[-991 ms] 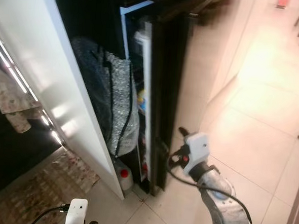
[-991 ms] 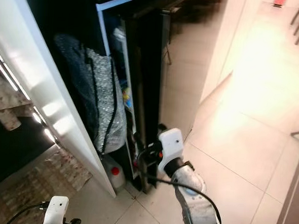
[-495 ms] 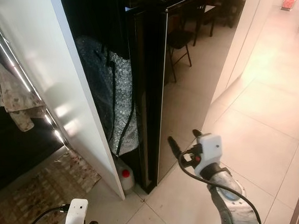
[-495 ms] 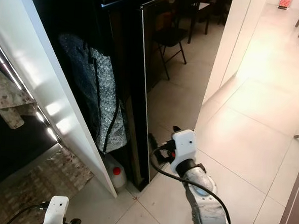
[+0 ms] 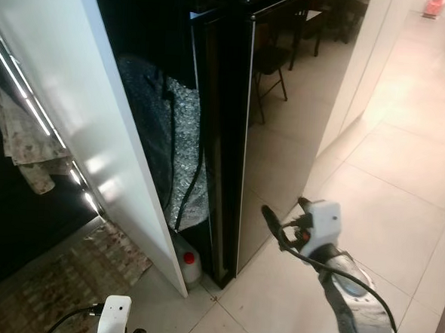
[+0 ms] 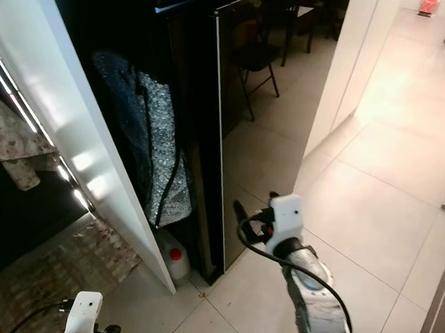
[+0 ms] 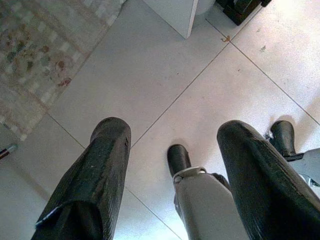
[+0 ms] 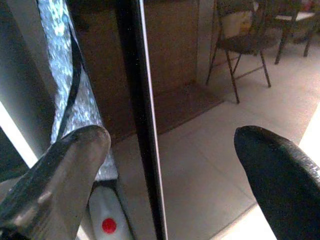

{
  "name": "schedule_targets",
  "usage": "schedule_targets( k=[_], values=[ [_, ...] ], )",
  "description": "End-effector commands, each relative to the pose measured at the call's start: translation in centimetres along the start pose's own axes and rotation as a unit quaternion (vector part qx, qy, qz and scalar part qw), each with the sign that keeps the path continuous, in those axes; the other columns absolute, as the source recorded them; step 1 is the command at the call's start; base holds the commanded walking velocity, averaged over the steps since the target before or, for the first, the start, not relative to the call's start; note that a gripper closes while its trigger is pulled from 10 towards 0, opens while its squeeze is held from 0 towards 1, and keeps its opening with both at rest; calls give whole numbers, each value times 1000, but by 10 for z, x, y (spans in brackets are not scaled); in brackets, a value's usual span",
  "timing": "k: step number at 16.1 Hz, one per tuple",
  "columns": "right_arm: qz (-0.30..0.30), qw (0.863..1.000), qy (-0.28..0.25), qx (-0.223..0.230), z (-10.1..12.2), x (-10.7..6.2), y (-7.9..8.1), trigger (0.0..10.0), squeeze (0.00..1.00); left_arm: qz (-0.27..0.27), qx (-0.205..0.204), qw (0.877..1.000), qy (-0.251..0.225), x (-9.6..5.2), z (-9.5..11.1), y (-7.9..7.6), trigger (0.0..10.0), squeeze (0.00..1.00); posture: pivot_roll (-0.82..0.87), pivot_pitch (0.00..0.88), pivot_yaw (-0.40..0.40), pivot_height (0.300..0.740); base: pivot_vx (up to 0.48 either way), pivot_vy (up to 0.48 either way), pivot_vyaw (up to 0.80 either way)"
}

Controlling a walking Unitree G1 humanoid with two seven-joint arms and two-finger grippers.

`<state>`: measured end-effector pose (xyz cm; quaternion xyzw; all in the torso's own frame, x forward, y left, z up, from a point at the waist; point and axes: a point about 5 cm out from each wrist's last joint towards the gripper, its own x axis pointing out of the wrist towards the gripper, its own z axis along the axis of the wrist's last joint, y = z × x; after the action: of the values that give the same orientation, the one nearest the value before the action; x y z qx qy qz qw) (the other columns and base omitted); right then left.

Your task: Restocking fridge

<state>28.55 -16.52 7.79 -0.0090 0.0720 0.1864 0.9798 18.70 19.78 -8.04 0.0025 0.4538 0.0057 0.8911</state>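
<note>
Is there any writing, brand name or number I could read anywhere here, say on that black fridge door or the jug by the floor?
None can be read.
Fridge door: glossy black, bears reflections and no lettering.
White jug with a red cap: any label is too small to make out.
Silvery bag: no print visible.

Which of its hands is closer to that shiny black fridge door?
The right hand: it hangs open just in front of the black fridge door, near its lower part. The left hand hangs low over the floor tiles, well off.
</note>
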Motion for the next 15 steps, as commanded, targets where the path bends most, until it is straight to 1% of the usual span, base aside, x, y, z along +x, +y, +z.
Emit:
schedule_targets(
  k=[1, 2, 3, 4, 5, 6, 7, 8, 9, 10, 11, 12, 14, 15],
  values=[
    [0, 1000, -4, 7, 0, 1, -2, 10000, 0, 3, 10, 1000, 6, 0, -2, 3, 10000, 0, -210, 0, 83, 740, 0, 0, 0],
    [-12, 1000, -1, 9, -1, -1, -9, 10000, 0, 4, 10, 1000, 6, 0, -2, 3, 10000, 0, -207, 0, 81, 740, 0, 0, 0],
    [-127, 990, 25, 47, -19, -10, -50, 10000, 0, 5, 11, 1000, 6, 0, -1, 3, 10000, 0, -204, 0, 83, 740, 0, 0, 0],
    [-163, 984, 38, 56, -26, -15, -63, 10000, 0, 5, 11, 1000, 6, 0, -1, 3, 10000, 0, -203, 0, 84, 740, 0, 0, 0],
    [-223, 970, 78, 62, -43, -28, -82, 10000, 0, 8, 13, 1000, 7, 0, -1, 4, 10000, 0, -205, 0, 84, 740, 0, 0, 0],
    [-244, 963, 99, 58, -51, -33, -87, 10000, 0, 8, 14, 1000, 8, 0, -1, 4, 10000, 0, -205, 0, 84, 740, 0, 0, 0],
    [-264, 953, 136, 56, -65, -44, -93, 10000, 0, 8, 15, 1000, 8, 0, -1, 4, 10000, 0, -202, 0, 82, 740, 0, 0, 0],
    [-260, 946, 188, 52, -85, -55, -90, 10000, 0, 9, 13, 1000, 8, 0, -1, 4, 10000, 0, -194, 0, 76, 740, 0, 0, 0],
    [-251, 939, 229, 60, -102, -65, -85, 10000, 0, 9, 10, 1000, 7, 0, -1, 3, 10000, 0, -190, 0, 71, 740, 0, 0, 0],
    [-230, 931, 275, 60, -121, -75, -73, 10000, 0, 11, 7, 1000, 7, 0, -1, 4, 10000, 0, -182, 0, 65, 740, 0, 0, 0],
    [-201, 920, 330, 73, -148, -89, -50, 10000, 0, 11, 6, 1000, 7, 0, -2, 3, 10000, 0, -173, 0, 65, 740, 0, 0, 0],
    [-177, 914, 357, 82, -161, -96, -34, 10000, 0, 11, 6, 1000, 8, 0, -2, 3, 10000, 0, -162, 0, 63, 740, 0, 0, 0],
    [-161, 895, 405, 91, -181, -111, -10, 10000, 0, 11, 6, 1000, 9, -1, -3, 3, 10000, 0, -146, 0, 59, 740, 0, 0, 0],
    [-148, 893, 416, 82, -185, -113, -4, 10000, 0, 12, 6, 1000, 10, -1, -3, 3, 10000, 0, -146, 0, 58, 740, 0, 0, 0]
  ],
)
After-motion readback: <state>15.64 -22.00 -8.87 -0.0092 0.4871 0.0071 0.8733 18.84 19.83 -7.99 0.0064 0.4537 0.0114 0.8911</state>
